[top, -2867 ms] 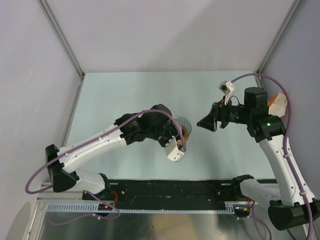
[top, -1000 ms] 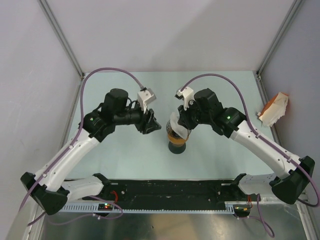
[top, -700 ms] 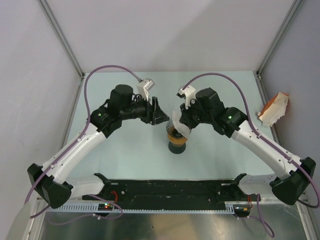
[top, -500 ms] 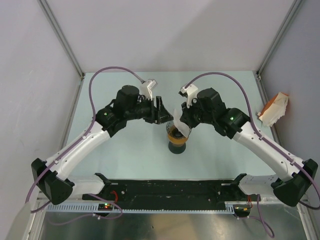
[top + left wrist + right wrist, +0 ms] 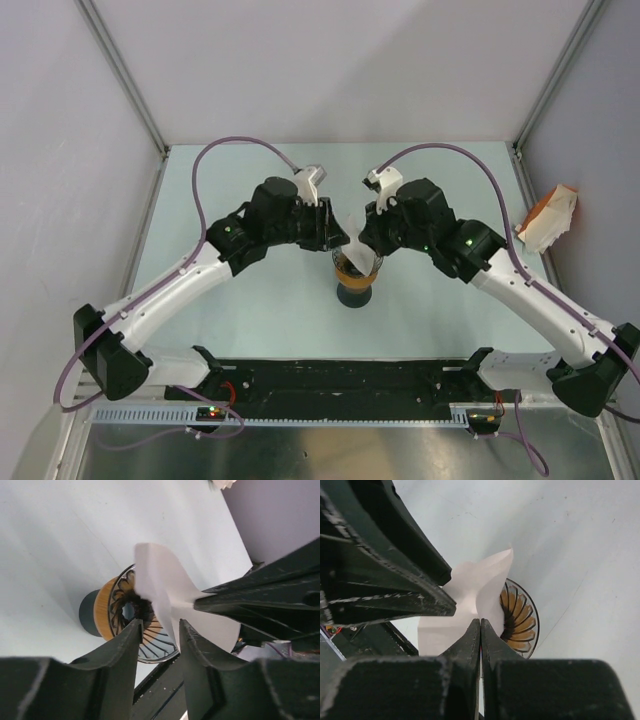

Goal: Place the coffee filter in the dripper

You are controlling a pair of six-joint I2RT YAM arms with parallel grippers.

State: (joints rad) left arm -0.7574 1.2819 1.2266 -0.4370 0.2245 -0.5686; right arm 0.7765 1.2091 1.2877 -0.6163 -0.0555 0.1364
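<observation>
Right pincer [image 5: 480, 624] clamps the thin, curled white coffee filter [image 5: 470, 587] over the ribbed dripper [image 5: 518, 615]; left pincer [image 5: 159, 626] gapes (part-open).

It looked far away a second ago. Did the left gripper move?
Yes. The left gripper went right, toward the dripper standing mid-table, and is now at the coffee filter above it.

Right fingers [image 5: 462, 652] together (left fingers [image 5: 117, 657] apart)

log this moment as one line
right gripper: shut on coffee filter | coffee filter: over dripper, not seated | left gripper: open, close to coffee filter
</observation>
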